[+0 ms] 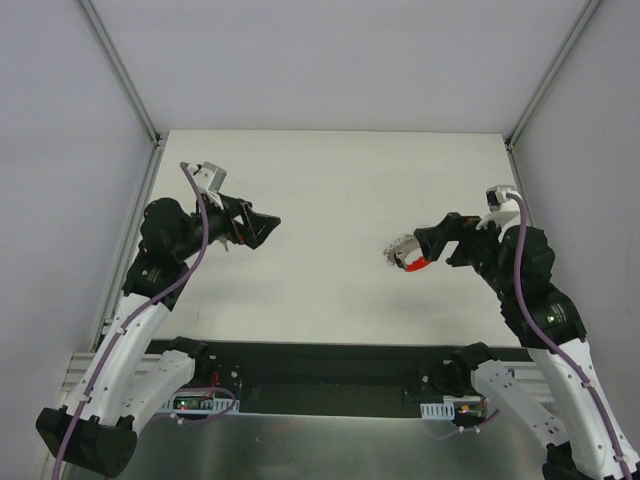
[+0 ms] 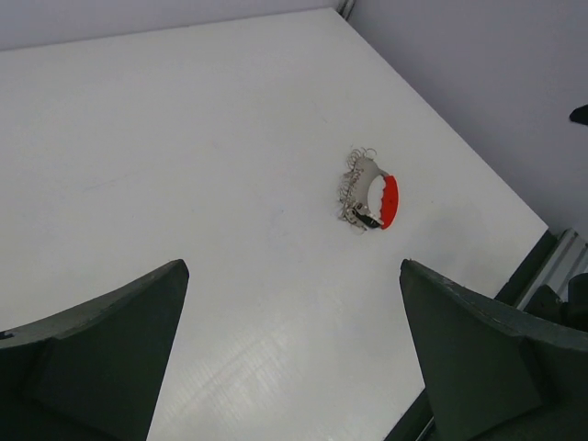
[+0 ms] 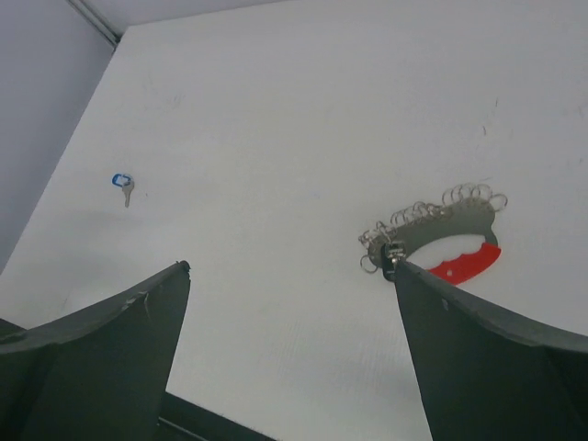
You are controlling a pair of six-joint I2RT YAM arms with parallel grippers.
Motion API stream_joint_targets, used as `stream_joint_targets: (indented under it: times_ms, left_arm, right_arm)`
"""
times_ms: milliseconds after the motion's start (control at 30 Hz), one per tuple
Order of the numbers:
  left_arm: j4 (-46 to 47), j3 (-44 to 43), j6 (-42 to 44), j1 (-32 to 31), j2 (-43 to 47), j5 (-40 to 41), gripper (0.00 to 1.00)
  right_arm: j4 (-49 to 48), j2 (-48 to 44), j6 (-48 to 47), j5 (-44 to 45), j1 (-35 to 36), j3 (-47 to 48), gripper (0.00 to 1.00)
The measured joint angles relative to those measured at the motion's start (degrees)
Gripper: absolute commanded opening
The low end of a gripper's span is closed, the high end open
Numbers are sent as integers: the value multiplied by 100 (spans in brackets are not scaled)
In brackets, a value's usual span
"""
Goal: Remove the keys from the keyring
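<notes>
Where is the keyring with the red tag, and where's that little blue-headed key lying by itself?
keyring (image 3: 467, 261), right wrist view, on its red plastic tag.
blue-headed key (image 3: 119, 181), right wrist view, on its blue head.

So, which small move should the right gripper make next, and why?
Probably slide the right gripper sideways until the keyring sits between its open fingers. The keyring lies on the table beside one of them, off centre, and nothing is held yet.
</notes>
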State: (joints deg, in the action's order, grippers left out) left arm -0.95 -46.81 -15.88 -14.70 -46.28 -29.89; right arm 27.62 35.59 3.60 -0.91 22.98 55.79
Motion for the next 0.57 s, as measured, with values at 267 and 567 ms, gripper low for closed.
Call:
stream_joint_targets:
  times_ms: [267, 567]
  left_arm:
    - [249, 179, -52, 0, 752, 22, 99]
    - [251, 461, -140, 0, 970, 46, 99]
  right_arm:
    - [916, -114, 219, -7, 11, 0, 96]
    - [999, -435, 81, 17, 11, 90, 96]
